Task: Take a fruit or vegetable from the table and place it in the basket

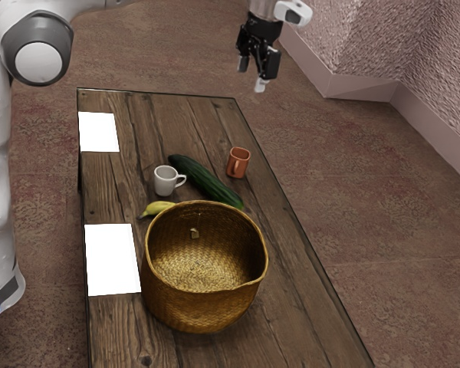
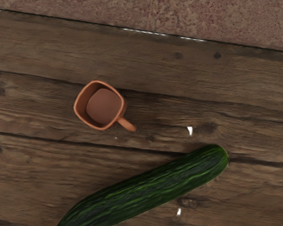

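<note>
Going from the exterior view's left to its right, two flat white shapes (image 1: 98,132) lie on my brown tabletop (image 1: 299,307). Next comes the yellow banana (image 1: 156,208), lying just beside the big round basket (image 1: 203,310). The white cup (image 1: 165,181) stands near the banana, with its handle toward the long green cucumber (image 1: 203,180). The cucumber lies on the tabletop too, one end near the basket. Then comes the orange cup (image 1: 238,162), standing near the cucumber but not touching it. My tool (image 1: 252,76) is up high, its two fingers wide apart.
</note>
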`<state>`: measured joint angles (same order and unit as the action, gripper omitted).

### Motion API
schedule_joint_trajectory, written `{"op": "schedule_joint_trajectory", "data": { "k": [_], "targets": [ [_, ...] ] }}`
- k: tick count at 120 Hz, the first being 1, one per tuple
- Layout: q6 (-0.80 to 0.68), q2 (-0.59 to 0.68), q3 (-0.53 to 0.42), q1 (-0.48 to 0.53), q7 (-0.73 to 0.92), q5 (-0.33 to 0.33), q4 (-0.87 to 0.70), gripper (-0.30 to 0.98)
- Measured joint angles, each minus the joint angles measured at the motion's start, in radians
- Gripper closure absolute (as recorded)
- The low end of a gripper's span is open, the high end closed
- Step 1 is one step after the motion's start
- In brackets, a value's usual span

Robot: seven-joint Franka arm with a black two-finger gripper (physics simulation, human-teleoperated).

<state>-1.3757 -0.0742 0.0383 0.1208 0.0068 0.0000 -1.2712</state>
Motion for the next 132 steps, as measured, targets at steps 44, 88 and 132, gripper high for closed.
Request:
{"op": "schedule_joint_trajectory", "data": {
  "k": [44, 88, 132],
  "targets": [
    [-0.007, 0.128, -0.153, 0.126, 0.021, 0.009, 0.191, 0.00],
    [-0.035, -0.011, -0.273, -0.147, 0.046, 0.081, 0.111, 0.00],
    [-0.410, 0.617, -0.189, -0.066, 0.165, 0.015, -0.980, 0.00]
  ]
}}
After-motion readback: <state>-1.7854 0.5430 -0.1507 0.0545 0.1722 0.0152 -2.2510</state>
